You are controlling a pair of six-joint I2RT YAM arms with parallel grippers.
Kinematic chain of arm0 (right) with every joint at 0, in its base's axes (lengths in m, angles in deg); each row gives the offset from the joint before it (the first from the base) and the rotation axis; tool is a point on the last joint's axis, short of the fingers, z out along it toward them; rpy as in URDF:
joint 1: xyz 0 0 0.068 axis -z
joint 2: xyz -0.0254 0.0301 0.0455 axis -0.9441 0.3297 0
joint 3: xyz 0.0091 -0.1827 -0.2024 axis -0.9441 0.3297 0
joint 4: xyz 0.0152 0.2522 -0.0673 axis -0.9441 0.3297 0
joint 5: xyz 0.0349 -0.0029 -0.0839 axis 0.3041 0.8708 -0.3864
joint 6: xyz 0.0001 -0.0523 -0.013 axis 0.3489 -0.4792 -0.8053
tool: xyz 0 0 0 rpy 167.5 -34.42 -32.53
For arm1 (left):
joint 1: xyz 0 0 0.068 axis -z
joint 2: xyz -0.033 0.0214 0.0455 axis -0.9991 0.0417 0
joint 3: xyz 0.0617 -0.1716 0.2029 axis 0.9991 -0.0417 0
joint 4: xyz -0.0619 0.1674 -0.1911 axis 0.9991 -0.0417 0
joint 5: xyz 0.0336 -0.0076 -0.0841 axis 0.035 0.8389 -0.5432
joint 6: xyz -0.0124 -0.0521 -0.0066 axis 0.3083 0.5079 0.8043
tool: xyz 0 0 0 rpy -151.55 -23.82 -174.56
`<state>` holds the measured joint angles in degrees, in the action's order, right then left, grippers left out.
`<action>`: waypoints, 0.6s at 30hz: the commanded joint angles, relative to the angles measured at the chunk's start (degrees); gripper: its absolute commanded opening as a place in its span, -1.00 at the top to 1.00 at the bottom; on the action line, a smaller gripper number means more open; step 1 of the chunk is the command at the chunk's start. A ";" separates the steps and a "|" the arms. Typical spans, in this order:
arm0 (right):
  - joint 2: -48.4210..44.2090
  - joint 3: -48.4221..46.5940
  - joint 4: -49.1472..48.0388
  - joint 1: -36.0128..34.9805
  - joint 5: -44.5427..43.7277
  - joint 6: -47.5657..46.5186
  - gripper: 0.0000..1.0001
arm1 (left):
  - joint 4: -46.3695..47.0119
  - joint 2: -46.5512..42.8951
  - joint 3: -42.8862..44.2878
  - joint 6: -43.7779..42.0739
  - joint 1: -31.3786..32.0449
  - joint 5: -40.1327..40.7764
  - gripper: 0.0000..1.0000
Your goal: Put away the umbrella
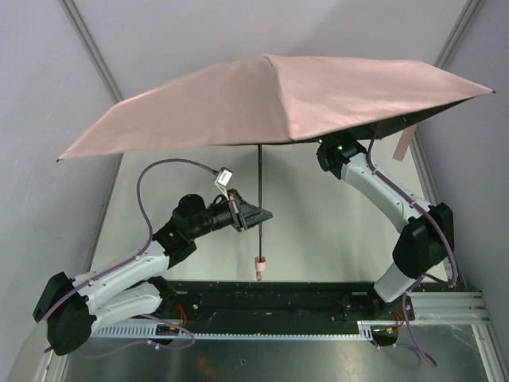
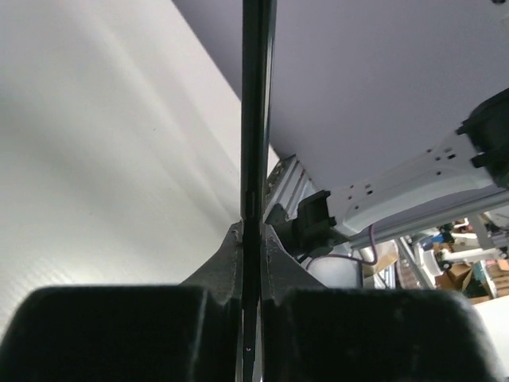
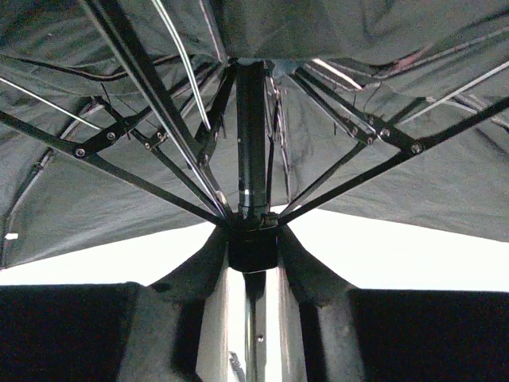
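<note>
- left gripper: clenched on the thin black shaft, partway between canopy and handle; both pads hard against it.
- umbrella: fully open, held upright in the air above the table. Pink canopy on top, small pink handle at the bottom, clear of the surface.
- right gripper: up under the canopy, hidden from the top camera. In the wrist view its fingers sit against both sides of the black runner where the ribs meet, grasping it.
</note>
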<state>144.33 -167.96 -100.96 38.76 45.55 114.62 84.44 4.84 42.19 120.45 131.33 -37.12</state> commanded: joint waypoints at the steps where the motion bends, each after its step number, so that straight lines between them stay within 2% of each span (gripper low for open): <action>1: -9.00 7.20 -9.32 -1.44 8.92 4.81 1.00 | -5.34 -0.52 5.50 -3.30 -3.41 1.63 1.00; 5: -14.24 16.92 -13.88 -4.23 6.92 6.41 1.00 | -7.44 -0.03 10.04 -4.67 -4.04 3.14 1.00; 9: -17.84 24.66 -14.29 -10.64 -0.25 4.01 1.00 | -9.70 0.59 13.42 -5.62 -4.11 6.06 1.00; 12: -18.41 30.82 -21.03 -13.85 -1.82 7.23 1.00 | -11.42 0.76 15.31 -6.52 -4.10 8.50 1.00; 15: -19.18 32.12 -19.79 -16.70 -5.40 4.94 1.00 | -12.06 0.71 17.02 -6.64 -4.08 9.55 1.00; 18: -19.04 33.33 -21.19 -16.21 -5.38 5.39 1.00 | -12.57 0.92 19.21 -6.98 -4.07 9.44 1.00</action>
<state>126.45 -138.72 -126.97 29.34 26.54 116.58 60.44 5.43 51.20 107.99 130.83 -44.77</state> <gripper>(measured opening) 0.264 0.066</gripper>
